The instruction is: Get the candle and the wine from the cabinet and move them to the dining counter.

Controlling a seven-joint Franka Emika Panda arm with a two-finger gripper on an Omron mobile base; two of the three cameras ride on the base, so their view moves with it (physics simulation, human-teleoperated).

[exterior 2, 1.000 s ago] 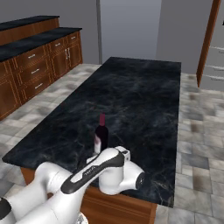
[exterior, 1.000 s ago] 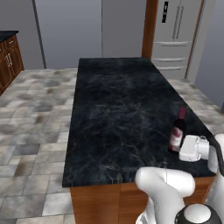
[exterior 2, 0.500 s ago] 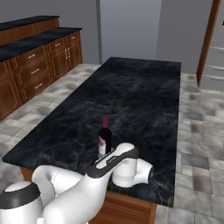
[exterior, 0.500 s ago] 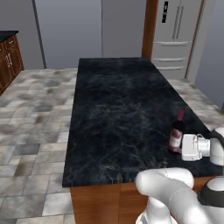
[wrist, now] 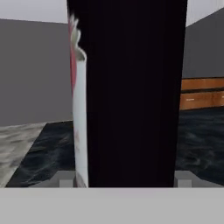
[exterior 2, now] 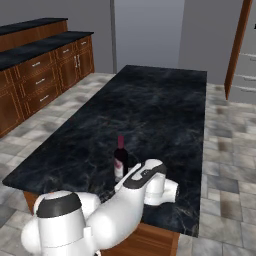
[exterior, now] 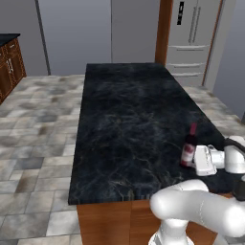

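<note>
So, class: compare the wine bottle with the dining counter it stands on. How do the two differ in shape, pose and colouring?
The wine bottle is slim and stands upright; the dining counter is a long, flat rectangle. The bottle carries a red-and-white label and dark red neck; the counter has a white-veined top on a brown wooden base. The bottle is far smaller, near one end of the counter. Both are mostly black.

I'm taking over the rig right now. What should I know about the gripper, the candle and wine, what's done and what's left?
Gripper: level with the wine bottle, fingers either side of it in the hand view; whether they press it cannot be told.
Wine: upright on the dining counter, near the robot's end.
Done: wine is on the counter.
Left: back the gripper off, then fetch the candle from the cabinet; the candle is not in sight here.
</note>
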